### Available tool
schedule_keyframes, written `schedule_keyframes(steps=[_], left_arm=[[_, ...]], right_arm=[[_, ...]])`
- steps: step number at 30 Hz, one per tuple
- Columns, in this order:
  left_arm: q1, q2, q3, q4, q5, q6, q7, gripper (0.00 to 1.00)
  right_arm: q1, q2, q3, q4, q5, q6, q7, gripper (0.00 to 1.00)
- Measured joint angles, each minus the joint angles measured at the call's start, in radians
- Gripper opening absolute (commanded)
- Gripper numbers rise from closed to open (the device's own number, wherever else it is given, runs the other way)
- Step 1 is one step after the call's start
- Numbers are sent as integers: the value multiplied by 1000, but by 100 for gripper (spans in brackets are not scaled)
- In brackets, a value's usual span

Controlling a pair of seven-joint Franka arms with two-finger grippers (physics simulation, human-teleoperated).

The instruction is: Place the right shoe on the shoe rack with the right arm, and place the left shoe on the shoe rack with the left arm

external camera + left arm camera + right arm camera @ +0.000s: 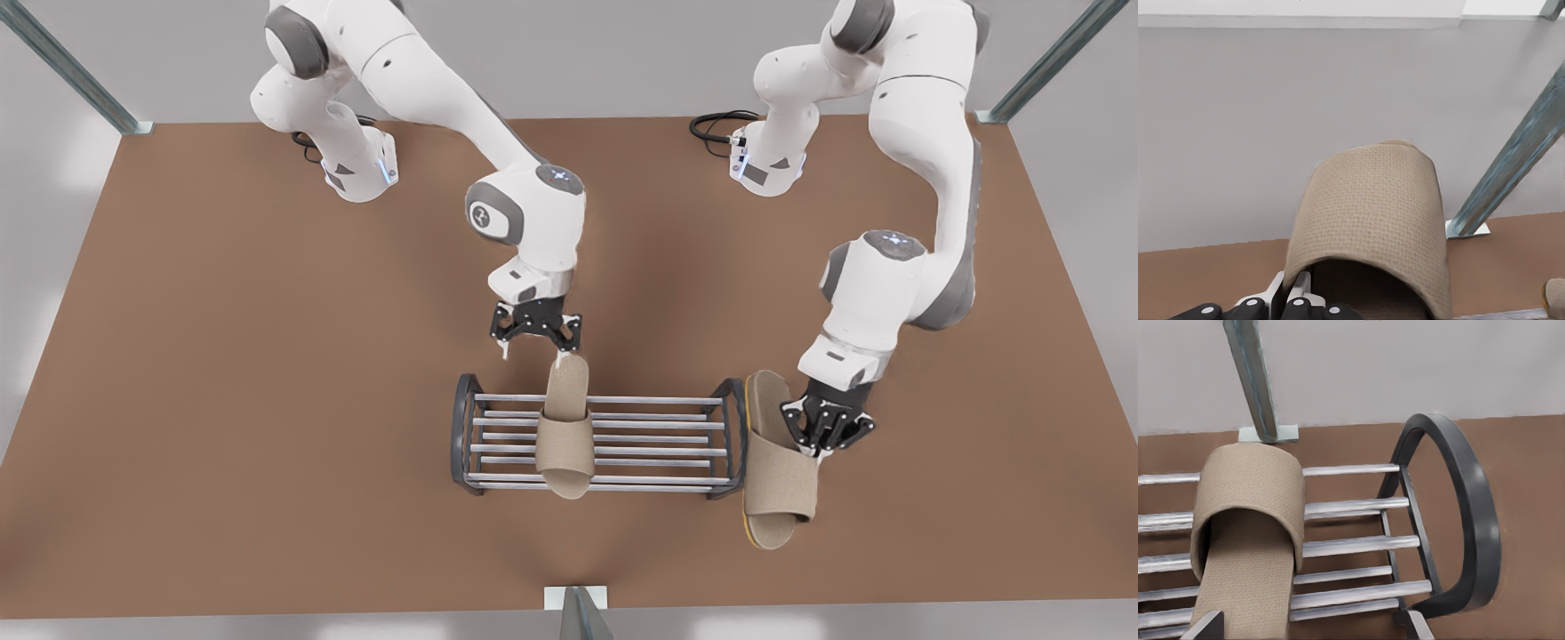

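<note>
Tan left shoe [781,469] was held tight by the left gripper [827,433], tipped at the shoe rack [466,428]'s 3 o'clock end. It could be bumped on that frame. The right shoe [565,430] was laid on the bars, under the wide-open right gripper [534,338] at 12 o'clock.

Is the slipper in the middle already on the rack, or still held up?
On it: the slipper lies across the shoe rack bars; the right gripper, open, is at its heel.

Glossy white arm links, grey joint caps, black grippers, black base cables
</note>
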Motion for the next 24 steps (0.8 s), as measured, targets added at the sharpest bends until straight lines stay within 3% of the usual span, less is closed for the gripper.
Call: schedule_keyframes(steps=[3, 9, 10, 11, 13, 16, 24], left_arm=[[-57, 10, 1, 91, 63, -107, -53, 21], [-230, 88, 5, 274, 229, -313, -189, 21], [-254, 96, 6, 284, 255, -342, -215, 21], [-274, 99, 5, 282, 287, -368, -242, 21], [-297, 92, 2, 246, 340, -408, -299, 21], [-328, 90, 2, 184, 420, -448, -386, 21], [-345, 104, 0, 104, 637, -480, -609, 21]], right_arm=[[-210, -228, 7, -32, 97, -64, -44, 100], [-948, -440, 13, -5, 350, -378, -270, 100], [-1154, -466, 86, -24, 373, -423, -310, 100], [-1390, -474, 211, -33, 392, -459, -349, 100], [-1566, -467, 328, -39, 419, -511, -421, 100], [-1441, -447, 369, -41, 446, -548, -517, 100], [-831, -432, 407, 3, 471, -618, -705, 100]])
